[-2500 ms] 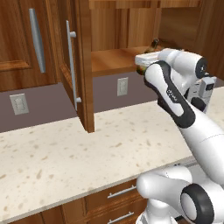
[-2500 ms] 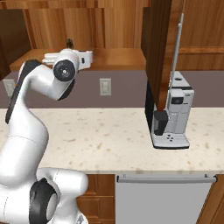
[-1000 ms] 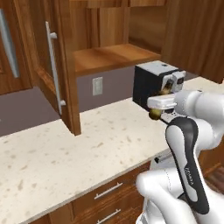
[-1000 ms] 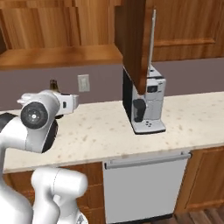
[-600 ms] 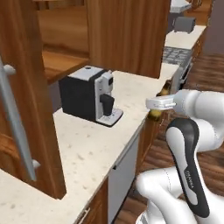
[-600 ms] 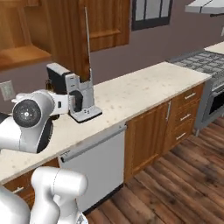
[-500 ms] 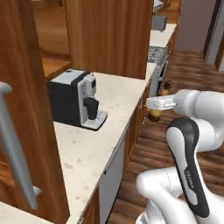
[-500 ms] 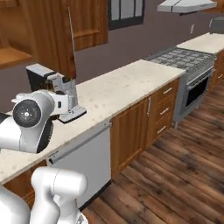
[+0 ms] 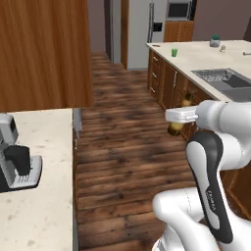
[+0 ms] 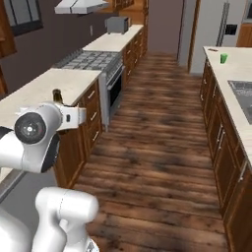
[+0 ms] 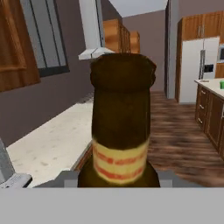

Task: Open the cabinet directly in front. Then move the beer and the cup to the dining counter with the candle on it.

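Close in, gripper clamped on the beer, bottle upright, carried above the wood floor between counters. Farther off, the cup stands near the far left corner of the dining counter; candle toward its far edge.

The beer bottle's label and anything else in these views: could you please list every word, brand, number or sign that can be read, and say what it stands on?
None can be read.
The beer, held in the gripper: pale neck label with reddish marks, too blurred to read.
Coffee machine: no legible marking.
Fridge: dark panel on the door, no readable text.
Green cup on the dining counter: plain.
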